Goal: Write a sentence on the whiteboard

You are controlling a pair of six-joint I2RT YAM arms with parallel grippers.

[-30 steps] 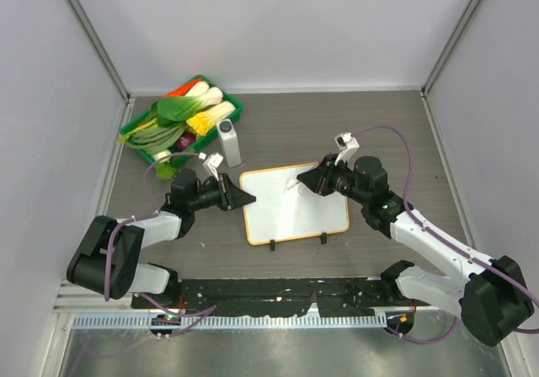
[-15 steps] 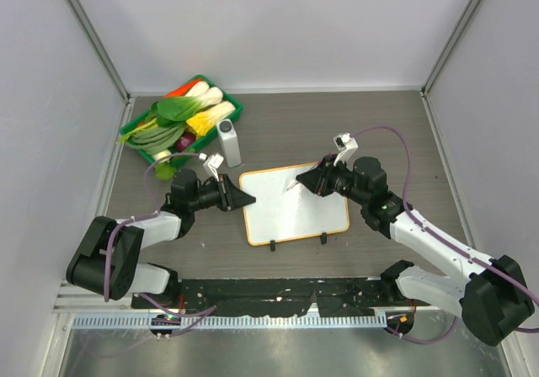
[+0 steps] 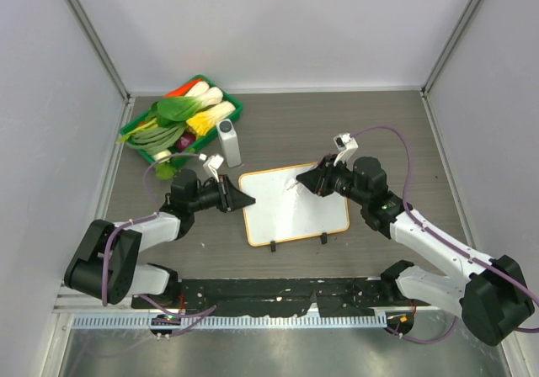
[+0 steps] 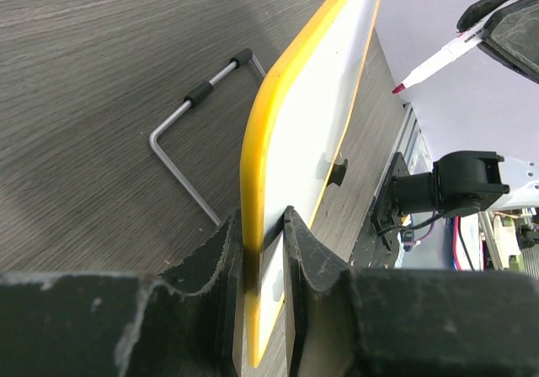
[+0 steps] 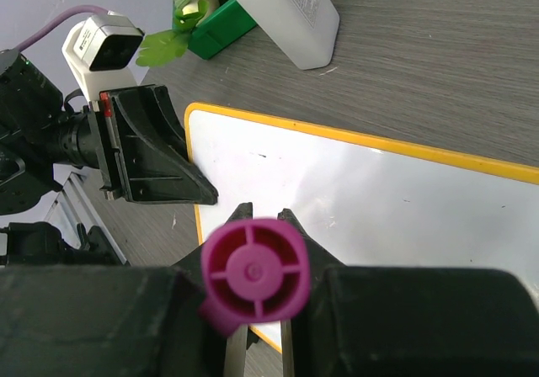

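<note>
Bracing a blank whiteboard [image 3: 295, 204] at the middle of the tabletop [image 3: 379, 124], toward its near edge.
Left claw [image 4: 263, 225] pinches only its left frame edge, jaws nearly closed; right claw [image 3: 313, 179] is clamped tight on a pink marker [image 4: 434, 57], tip hovering off the surface. Pen pressure far from that thin pinch could likely pivot or slide the board, skewing the sentence, none of it written yet.

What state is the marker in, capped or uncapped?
Uncapped: in the left wrist view the marker shows a bare pink tip, aimed toward the whiteboard.
</note>
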